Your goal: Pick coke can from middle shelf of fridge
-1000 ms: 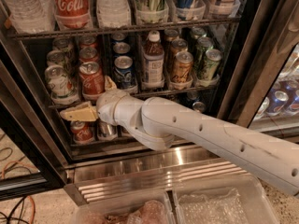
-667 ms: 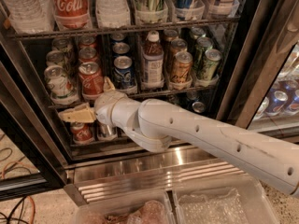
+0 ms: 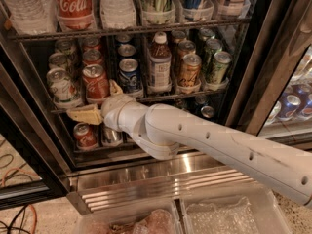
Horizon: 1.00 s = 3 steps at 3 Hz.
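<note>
Though I've barely shifted the gripper (image 3: 92, 101) this last second, jaws sit spread just below the coke can (image 3: 96, 81); no grasp yet.

White "Coca-Cola" script reads on the tall red bottle (image 3: 73, 4) at the far left. The coke can (image 3: 96, 82) carries white script, too blurred to read. The end effector (image 3: 95, 101) sits just below it, fingers spread.

Matt plastic hand (image 3: 97, 104) by glossy aluminium coke can (image 3: 96, 82); ribbed stainless-steel base (image 3: 161, 182)
</note>
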Available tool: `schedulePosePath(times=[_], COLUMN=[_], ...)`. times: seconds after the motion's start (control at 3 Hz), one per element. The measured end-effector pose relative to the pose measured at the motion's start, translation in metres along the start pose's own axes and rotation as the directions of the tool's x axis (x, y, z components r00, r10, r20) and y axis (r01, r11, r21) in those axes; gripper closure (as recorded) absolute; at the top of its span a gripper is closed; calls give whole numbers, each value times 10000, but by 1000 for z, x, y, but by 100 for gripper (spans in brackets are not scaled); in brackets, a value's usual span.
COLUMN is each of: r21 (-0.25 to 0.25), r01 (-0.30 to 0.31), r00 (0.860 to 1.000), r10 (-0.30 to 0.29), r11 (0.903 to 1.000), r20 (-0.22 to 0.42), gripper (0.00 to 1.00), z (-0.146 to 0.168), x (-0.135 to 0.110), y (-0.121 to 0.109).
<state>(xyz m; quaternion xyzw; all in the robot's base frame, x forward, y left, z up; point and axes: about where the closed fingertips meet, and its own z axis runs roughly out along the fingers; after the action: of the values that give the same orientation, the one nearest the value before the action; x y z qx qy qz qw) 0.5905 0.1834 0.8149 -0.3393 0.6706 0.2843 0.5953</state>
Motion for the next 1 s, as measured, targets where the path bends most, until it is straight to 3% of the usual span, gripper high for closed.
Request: schedulePosePath(times=[0.33, 1.0], r21=[401, 1000], r01=[-4, 24], r00=[9999, 9994], r10=[-1, -57], r11=[9992, 9950], r20=[115, 329], gripper=[16, 18], z=[-2, -2], x=[-2, -7], y=[-12, -28])
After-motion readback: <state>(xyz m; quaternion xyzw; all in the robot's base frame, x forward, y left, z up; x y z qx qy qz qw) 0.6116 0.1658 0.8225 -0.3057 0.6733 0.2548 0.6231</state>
